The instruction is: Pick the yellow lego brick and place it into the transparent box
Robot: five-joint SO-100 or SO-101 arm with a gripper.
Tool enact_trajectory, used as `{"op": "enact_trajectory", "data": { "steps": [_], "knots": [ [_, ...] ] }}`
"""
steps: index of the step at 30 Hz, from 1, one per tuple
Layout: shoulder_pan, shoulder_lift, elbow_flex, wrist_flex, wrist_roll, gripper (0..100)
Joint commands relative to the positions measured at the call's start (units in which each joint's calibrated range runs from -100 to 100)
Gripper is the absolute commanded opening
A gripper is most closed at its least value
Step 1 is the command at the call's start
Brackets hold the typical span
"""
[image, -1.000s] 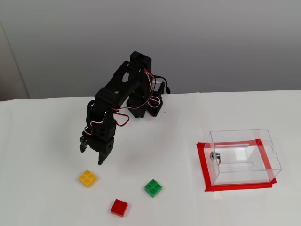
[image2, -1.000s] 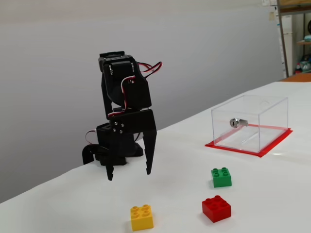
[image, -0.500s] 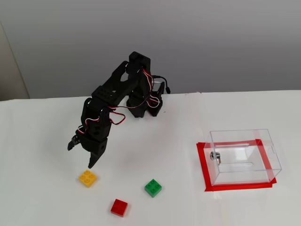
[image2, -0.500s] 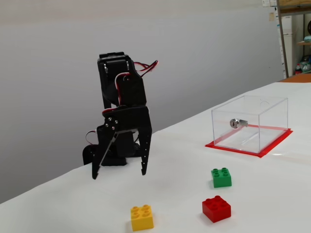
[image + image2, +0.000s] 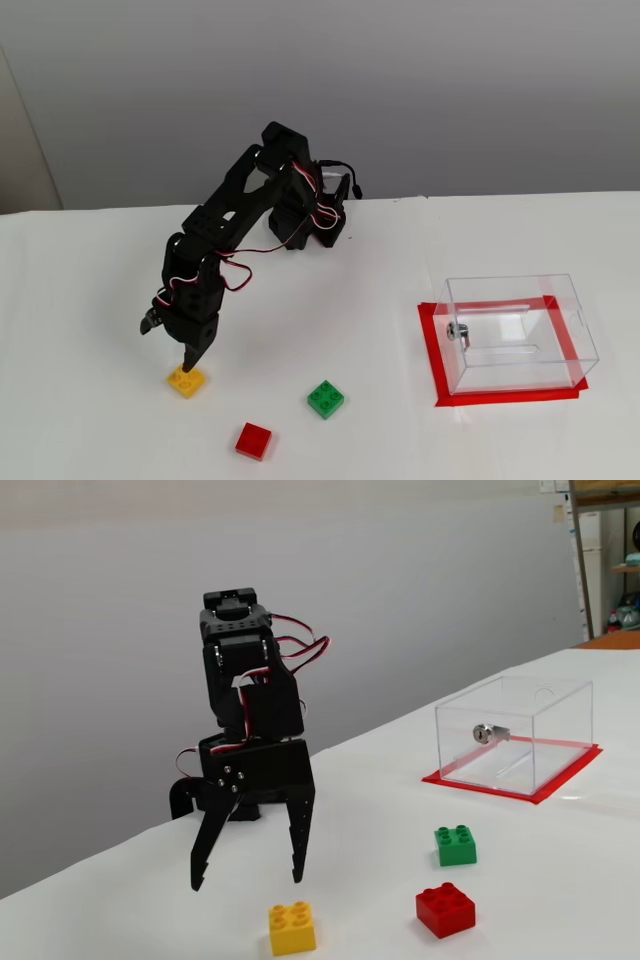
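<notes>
Side-on fixed view: the black gripper (image 5: 246,868) is hanging with its two fingers spread apart and pointing down at the white table (image 5: 560,880), its tips just above and behind the yellow lego brick (image 5: 292,928), which is sitting studs-up at the bottom edge without touching either finger. To the right of that brick the red brick (image 5: 445,909) is lying nearest the camera and the green brick (image 5: 456,845) just beyond it, all three apart from one another. Farther right the transparent box (image 5: 516,734) is standing upright on a red tape rectangle (image 5: 520,786), a small metal fitting (image 5: 487,733) showing on its near wall.
</notes>
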Motion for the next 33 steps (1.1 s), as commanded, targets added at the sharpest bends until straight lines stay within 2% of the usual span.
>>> {"op": "enact_trajectory", "data": {
  "steps": [1, 13, 33],
  "knots": [
    [-0.93, 0.55, -4.04, -0.21, 0.17, 39],
    [-4.85, 4.71, -4.67, -0.65, 0.12, 38],
    [-4.40, 9.12, -4.67, -0.65, 0.12, 38]
  ]
}}
